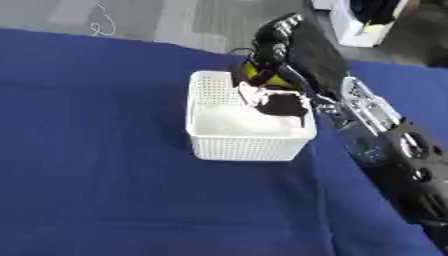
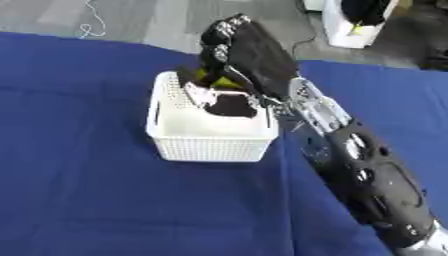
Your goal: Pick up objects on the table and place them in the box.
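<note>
A white perforated basket (image 1: 245,147) stands on the blue table, right of centre. My right hand (image 1: 297,50) hangs over the basket's far right corner, seen from the back, its fingers curled round a yellow and black object (image 1: 255,74). The hand's own black and white thumb reaches over the basket. The right forearm (image 2: 359,165) runs from the lower right up to the basket. The left hand shows in neither view.
A blue cloth (image 1: 96,150) covers the table to the left of and in front of the basket. Beyond the far edge is grey floor with a thin cable (image 1: 103,25). A white and black object (image 1: 367,20) stands on the floor at the top right.
</note>
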Motion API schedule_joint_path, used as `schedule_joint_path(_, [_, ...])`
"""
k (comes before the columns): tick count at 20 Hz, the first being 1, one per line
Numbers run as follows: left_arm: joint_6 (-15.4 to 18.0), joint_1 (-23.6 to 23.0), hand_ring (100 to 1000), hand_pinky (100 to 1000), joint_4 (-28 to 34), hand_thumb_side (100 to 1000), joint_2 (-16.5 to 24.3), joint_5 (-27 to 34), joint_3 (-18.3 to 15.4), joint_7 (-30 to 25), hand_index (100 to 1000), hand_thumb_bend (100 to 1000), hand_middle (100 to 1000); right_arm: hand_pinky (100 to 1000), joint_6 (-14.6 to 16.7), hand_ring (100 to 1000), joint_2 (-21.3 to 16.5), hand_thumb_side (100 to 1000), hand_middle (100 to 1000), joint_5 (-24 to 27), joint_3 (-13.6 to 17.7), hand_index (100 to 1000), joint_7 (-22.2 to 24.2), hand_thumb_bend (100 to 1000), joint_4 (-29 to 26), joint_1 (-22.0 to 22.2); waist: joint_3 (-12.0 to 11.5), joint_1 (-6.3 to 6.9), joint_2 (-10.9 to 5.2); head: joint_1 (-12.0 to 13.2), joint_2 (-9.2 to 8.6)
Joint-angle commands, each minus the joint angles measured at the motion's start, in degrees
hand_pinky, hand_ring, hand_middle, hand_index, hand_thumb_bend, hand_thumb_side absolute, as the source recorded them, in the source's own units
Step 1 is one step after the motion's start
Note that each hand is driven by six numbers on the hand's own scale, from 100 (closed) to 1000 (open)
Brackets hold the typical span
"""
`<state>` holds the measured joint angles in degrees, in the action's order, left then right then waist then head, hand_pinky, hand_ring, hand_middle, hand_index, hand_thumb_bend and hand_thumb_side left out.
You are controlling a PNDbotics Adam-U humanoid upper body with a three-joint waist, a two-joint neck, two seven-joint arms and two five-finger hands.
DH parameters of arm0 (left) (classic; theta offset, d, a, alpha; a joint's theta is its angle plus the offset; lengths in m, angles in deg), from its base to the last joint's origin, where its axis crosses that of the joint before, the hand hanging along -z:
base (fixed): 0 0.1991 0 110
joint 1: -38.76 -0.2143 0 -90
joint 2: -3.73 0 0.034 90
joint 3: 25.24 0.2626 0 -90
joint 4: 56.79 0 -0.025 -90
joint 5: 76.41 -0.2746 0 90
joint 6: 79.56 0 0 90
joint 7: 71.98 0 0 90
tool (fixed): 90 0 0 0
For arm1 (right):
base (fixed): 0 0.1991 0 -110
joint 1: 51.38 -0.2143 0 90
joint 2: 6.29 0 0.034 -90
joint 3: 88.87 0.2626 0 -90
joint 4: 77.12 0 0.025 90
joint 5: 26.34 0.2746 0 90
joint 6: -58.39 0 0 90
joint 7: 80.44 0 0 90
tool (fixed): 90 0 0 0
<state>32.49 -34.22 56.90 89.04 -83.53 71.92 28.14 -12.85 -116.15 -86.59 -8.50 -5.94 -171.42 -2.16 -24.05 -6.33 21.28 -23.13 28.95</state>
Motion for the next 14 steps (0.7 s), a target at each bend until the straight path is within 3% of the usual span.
schedule_joint_path(1, [0.12, 0.78, 775, 958, 0.9, 753, 0.42, 0.23, 0.28, -0.58, 850, 100, 812, 100, -0.01, 100, -1.36, 775, 100, -1.58, 0.45, 100, -1.3, 109, 2.61, -1.89, -0.32, -0.03, -0.64, -1.07, -1.14])
schedule_joint_path(2, [0.14, 0.83, 775, 958, 0.9, 753, 0.41, 0.22, 0.29, -0.66, 850, 100, 812, 100, 0.18, 100, -1.09, 880, 100, -1.61, 0.29, 100, -1.53, 178, 3.45, -1.89, -0.46, -0.21, -0.39, -1.11, -1.07])
schedule_joint_path(3, [0.14, 0.86, 775, 958, 0.9, 753, 0.41, 0.19, 0.29, -0.72, 850, 100, 812, 100, 0.52, 100, -0.87, 898, 100, -1.57, 0.12, 100, -1.41, 182, 4.24, -1.88, -0.53, -0.33, -0.24, -1.12, -1.01])
schedule_joint_path(4, [0.13, 0.85, 775, 958, 0.9, 748, 0.38, 0.16, 0.27, -0.76, 850, 100, 812, 104, 1.12, 276, -0.61, 1000, 266, -1.55, -0.18, 344, -0.92, 196, 4.88, -1.72, -0.55, -0.46, -0.05, -1.05, -0.91])
schedule_joint_path(5, [0.11, 0.84, 775, 958, 0.9, 754, 0.36, 0.13, 0.24, -0.78, 850, 100, 812, 100, 1.72, 228, -0.37, 1000, 216, -1.45, -0.28, 299, -0.33, 173, 5.33, -1.65, -0.53, -0.52, 0.05, -0.99, -0.86])
schedule_joint_path(6, [0.08, 0.78, 774, 958, 0.9, 754, 0.34, 0.08, 0.22, -0.8, 850, 100, 812, 251, 2.45, 478, -0.1, 1000, 508, -1.23, -0.41, 506, 0.35, 140, 5.52, -1.45, -0.41, -0.56, 0.16, -0.83, -0.77])
schedule_joint_path(7, [0.05, 0.73, 774, 958, 0.9, 754, 0.32, 0.05, 0.21, -0.82, 850, 100, 812, 298, 3.08, 539, 0.17, 1000, 582, -0.77, -0.38, 553, 0.89, 159, 5.48, -1.26, -0.28, -0.57, 0.23, -0.7, -0.67])
schedule_joint_path(8, [0.0, 0.67, 774, 958, 0.9, 754, 0.29, 0.04, 0.19, -0.83, 850, 100, 812, 372, 3.51, 617, 0.43, 1000, 675, -0.15, -0.3, 623, 1.33, 120, 5.3, -1.04, -0.13, -0.52, 0.24, -0.61, -0.6])
schedule_joint_path(9, [-0.04, 0.62, 774, 958, 0.9, 754, 0.28, 0.04, 0.17, -0.83, 850, 100, 812, 357, 3.78, 602, 0.59, 1000, 655, 0.45, -0.18, 609, 1.61, 121, 5.0, -0.85, 0.0, -0.47, 0.23, -0.55, -0.55])
schedule_joint_path(10, [-0.07, 0.56, 774, 958, 0.9, 755, 0.27, 0.04, 0.15, -0.8, 851, 100, 812, 416, 3.9, 652, 0.82, 1000, 716, 1.13, -0.04, 665, 1.72, 114, 4.57, -0.62, 0.16, -0.35, 0.13, -0.5, -0.53])
schedule_joint_path(13, [-0.2, 0.29, 777, 958, 0.9, 755, 0.27, 0.1, 0.08, -0.68, 850, 100, 813, 460, 3.99, 667, 0.96, 1000, 734, 2.52, 0.31, 693, 1.97, 111, 3.06, -0.09, 0.64, 0.03, -0.28, -0.35, -0.38])
schedule_joint_path(14, [-0.26, 0.21, 777, 958, 0.9, 756, 0.28, 0.14, 0.07, -0.62, 850, 100, 813, 534, 3.95, 696, 0.75, 1000, 761, 2.79, 0.46, 717, 2.1, 109, 2.53, -0.05, 0.8, 0.22, -0.57, -0.34, -0.34])
